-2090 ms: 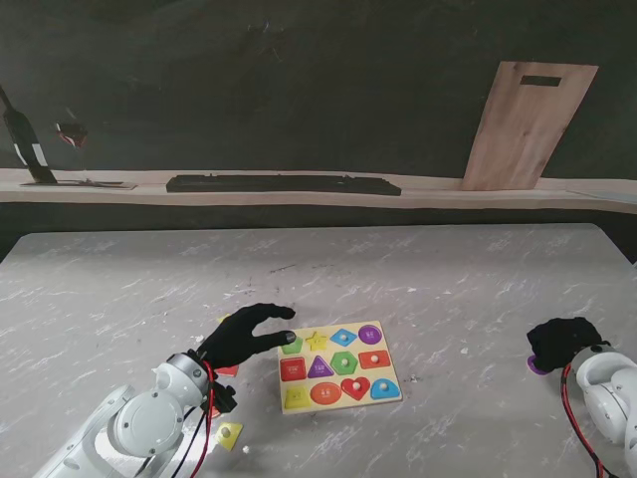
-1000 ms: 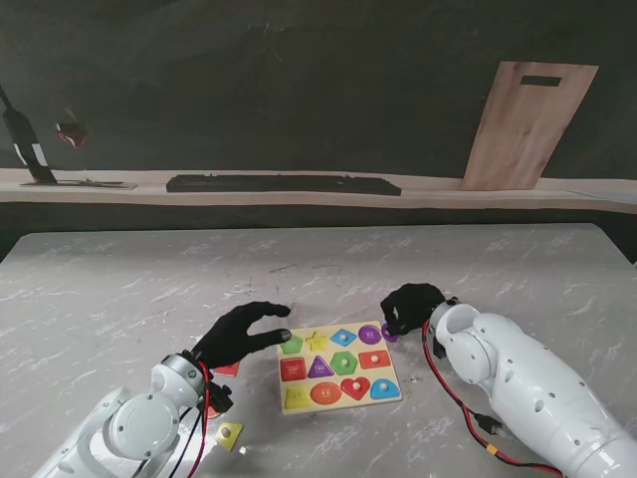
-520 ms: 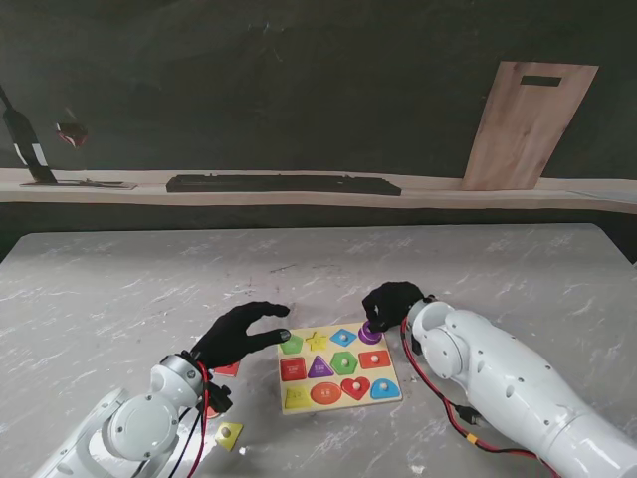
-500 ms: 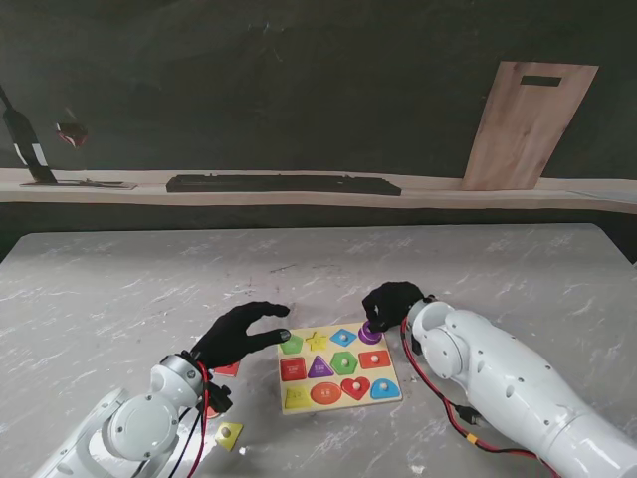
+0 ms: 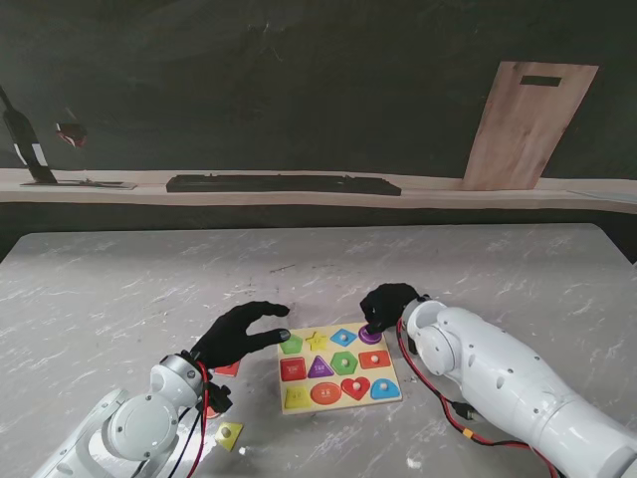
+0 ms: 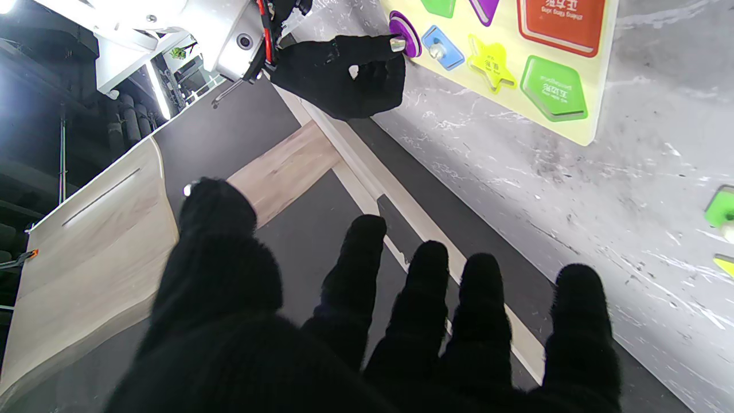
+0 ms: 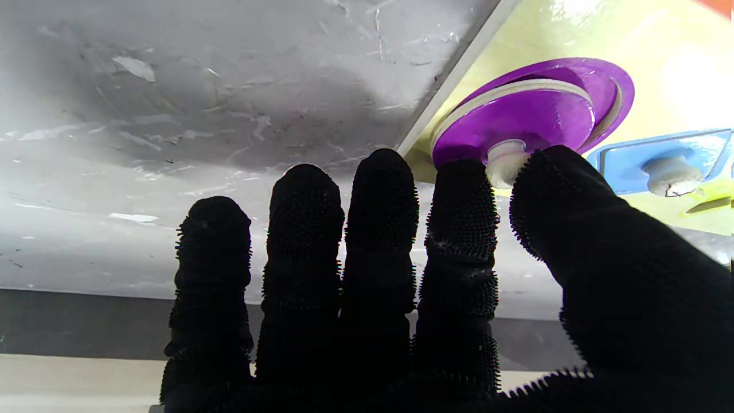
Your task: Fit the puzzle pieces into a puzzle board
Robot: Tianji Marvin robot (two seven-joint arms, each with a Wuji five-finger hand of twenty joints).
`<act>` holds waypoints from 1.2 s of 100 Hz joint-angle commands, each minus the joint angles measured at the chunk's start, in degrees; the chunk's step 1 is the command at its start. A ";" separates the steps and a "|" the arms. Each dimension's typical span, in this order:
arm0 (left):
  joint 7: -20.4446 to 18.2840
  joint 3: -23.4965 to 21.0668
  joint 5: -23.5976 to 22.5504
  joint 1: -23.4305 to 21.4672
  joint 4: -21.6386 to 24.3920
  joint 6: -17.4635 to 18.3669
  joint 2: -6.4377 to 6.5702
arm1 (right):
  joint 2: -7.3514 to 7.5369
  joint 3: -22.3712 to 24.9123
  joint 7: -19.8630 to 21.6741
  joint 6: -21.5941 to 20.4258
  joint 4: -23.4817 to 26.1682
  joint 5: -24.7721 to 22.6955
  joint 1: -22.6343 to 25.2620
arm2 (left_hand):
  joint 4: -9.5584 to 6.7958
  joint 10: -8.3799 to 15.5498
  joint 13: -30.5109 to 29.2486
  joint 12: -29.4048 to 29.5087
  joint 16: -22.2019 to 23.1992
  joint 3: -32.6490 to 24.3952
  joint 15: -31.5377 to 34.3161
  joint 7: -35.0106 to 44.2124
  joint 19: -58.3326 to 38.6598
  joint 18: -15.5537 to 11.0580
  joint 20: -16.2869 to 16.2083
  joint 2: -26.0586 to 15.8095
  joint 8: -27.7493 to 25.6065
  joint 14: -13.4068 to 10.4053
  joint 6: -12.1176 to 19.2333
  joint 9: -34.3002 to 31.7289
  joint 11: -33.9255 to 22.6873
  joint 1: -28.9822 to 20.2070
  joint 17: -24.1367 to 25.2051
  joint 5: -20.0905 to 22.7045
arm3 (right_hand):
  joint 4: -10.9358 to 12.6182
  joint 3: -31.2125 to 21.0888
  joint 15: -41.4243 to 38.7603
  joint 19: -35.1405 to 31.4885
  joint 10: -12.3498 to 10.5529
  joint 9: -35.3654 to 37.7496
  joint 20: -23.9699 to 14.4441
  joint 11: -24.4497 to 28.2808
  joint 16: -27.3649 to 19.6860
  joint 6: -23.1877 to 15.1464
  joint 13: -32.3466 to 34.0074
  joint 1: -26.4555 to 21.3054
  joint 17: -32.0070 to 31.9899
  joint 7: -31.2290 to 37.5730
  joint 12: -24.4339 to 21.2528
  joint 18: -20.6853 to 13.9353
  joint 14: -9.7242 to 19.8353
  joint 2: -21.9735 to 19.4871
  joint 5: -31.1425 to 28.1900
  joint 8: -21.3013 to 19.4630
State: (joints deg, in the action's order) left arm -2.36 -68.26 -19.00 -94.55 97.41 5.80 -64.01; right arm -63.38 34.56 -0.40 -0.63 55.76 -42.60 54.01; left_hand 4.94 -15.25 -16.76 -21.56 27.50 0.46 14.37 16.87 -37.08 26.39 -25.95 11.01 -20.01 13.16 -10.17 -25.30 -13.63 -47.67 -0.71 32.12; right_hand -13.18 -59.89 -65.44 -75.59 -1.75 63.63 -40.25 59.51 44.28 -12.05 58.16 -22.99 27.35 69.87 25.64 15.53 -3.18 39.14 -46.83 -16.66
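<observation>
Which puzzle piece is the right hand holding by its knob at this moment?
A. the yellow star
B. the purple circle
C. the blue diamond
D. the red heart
B. The right hand pinches the white knob of the purple circle between thumb and finger, the piece tilted over its slot at the puzzle board corner.

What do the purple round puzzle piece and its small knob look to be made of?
Purple round puzzle piece: likely painted wood, since a pale unpainted edge shows under a glossy purple face. Its small knob: pale and smooth, plastic or wood, hard to tell, pinched by the right robot hand.
</observation>
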 commanded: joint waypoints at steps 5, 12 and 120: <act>-0.02 -0.06 0.09 -0.16 0.17 0.18 -0.09 | -0.52 -0.87 0.14 -0.08 -0.88 0.06 0.19 | -1.24 0.43 0.81 0.66 -0.40 1.48 0.10 -0.77 -0.69 -5.91 -0.11 -1.25 0.19 -0.63 1.60 -0.32 0.86 -0.51 0.67 0.42 | 0.92 -1.62 -2.12 -2.23 1.96 1.53 0.25 2.07 0.19 -3.22 1.63 -2.79 0.13 -0.56 -0.24 1.78 0.27 -0.98 -0.61 0.76; 0.00 -0.07 0.08 -0.17 0.16 0.22 -0.10 | -0.57 -1.18 0.15 -0.27 -1.01 0.20 0.11 | -1.23 0.44 0.75 0.66 -0.39 1.50 0.13 -0.74 -0.72 -5.93 -0.12 -1.22 0.18 -0.65 1.61 -0.30 0.87 -0.50 0.62 0.52 | 0.89 -1.58 -2.13 -2.22 1.96 1.53 0.29 2.06 0.18 -3.21 1.61 -2.74 0.07 -0.53 -0.24 1.79 0.27 -0.95 -0.65 0.77; -0.03 -0.21 -0.07 -0.26 0.01 0.50 -0.06 | 0.41 -4.14 -1.86 2.00 -0.16 -4.80 0.93 | -1.22 0.56 0.78 0.66 -0.41 1.52 0.11 -0.71 -0.70 -5.93 -0.12 -1.21 0.16 -0.60 1.66 -0.29 0.84 -0.52 0.64 0.57 | 7.67 8.13 -3.19 -3.79 2.42 0.92 0.43 3.40 -0.14 1.10 0.67 12.73 -1.87 -8.74 0.24 4.59 -1.71 -5.68 -4.72 -16.05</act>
State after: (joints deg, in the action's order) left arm -2.37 -68.38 -19.08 -94.58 97.30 6.14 -64.01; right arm -63.23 30.77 -2.30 1.07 56.04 -46.87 53.52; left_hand 4.94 -15.25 -16.76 -21.56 27.50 0.46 14.37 16.87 -37.08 26.39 -25.95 11.00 -20.01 13.16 -10.17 -25.30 -13.63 -47.72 -0.71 32.12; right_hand -7.21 -52.67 -66.17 -76.89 -1.59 63.62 -40.12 60.85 44.18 -11.74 58.13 -12.44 26.10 68.01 25.64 17.64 -4.05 33.20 -48.63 -33.97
